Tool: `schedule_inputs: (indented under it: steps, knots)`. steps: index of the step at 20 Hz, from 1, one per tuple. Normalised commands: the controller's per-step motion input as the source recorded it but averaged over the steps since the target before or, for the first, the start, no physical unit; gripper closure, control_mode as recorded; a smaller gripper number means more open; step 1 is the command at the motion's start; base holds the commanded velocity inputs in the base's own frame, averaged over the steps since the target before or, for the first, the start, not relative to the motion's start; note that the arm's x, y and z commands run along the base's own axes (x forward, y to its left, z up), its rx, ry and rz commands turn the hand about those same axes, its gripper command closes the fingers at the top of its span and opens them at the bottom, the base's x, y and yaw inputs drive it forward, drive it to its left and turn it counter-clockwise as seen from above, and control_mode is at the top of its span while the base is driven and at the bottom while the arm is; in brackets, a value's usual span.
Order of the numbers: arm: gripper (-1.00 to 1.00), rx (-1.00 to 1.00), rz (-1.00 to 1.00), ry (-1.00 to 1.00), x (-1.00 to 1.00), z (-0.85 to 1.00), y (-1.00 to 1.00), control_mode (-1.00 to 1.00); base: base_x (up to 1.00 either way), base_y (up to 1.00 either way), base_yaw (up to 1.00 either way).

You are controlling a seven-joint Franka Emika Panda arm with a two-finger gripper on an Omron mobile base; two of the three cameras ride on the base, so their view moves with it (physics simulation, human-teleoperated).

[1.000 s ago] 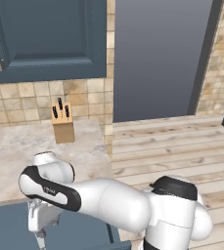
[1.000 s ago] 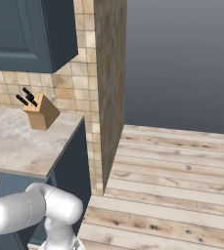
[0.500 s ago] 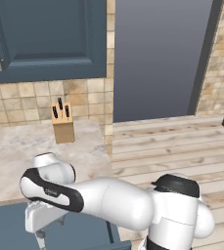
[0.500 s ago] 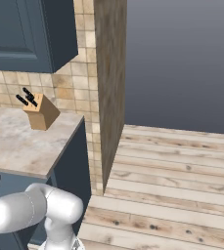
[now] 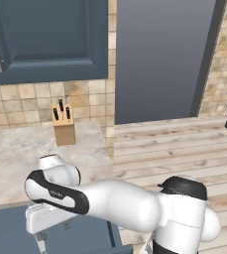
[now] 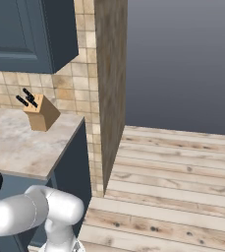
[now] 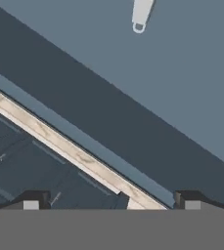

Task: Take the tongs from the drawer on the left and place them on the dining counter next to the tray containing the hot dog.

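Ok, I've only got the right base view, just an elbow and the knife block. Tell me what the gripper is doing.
Observer: In the hand view the gripper is open, jaws wide, with nothing between them.
Operator: Find me the tongs.
Observer: A silvery end, probably the tongs, lies on the floor of the drawer at the top edge of the hand view, apart from the gripper.
Operator: Say where the gripper sits in the room.
Observer: In the left base view it hangs low, just past the front edge of the marble worktop, over the open drawer.
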Motion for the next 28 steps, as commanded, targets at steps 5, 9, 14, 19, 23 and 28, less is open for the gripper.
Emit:
schedule_inputs:
  steps: [5,9,14,19,23,28]
  knots:
    - [-1.0,-0.16,-0.15,-0.13,0.0,-0.02,0.0,-1.0,0.0,0.0,0.0]
    - [-1.0,-0.11,-0.11,-0.06,0.03,-0.03,-0.03,-1.0,0.0,0.0,0.0]
    - [-1.0,-0.08,-0.12,-0.05,0.1,-0.09,-0.05,-1.0,0.0,0.0,0.0]
    - [-1.0,-0.05,-0.09,-0.04,0.2,-0.16,-0.01,-1.0,0.0,0.0,0.0]
    - [-1.0,0.0,-0.03,-0.01,0.06,-0.11,0.0,-1.0,0.0,0.0,0.0]
    - [-1.0,0.0,0.0,-0.01,0.05,-0.22,0.0,-1.0,0.0,0.0,0.0]
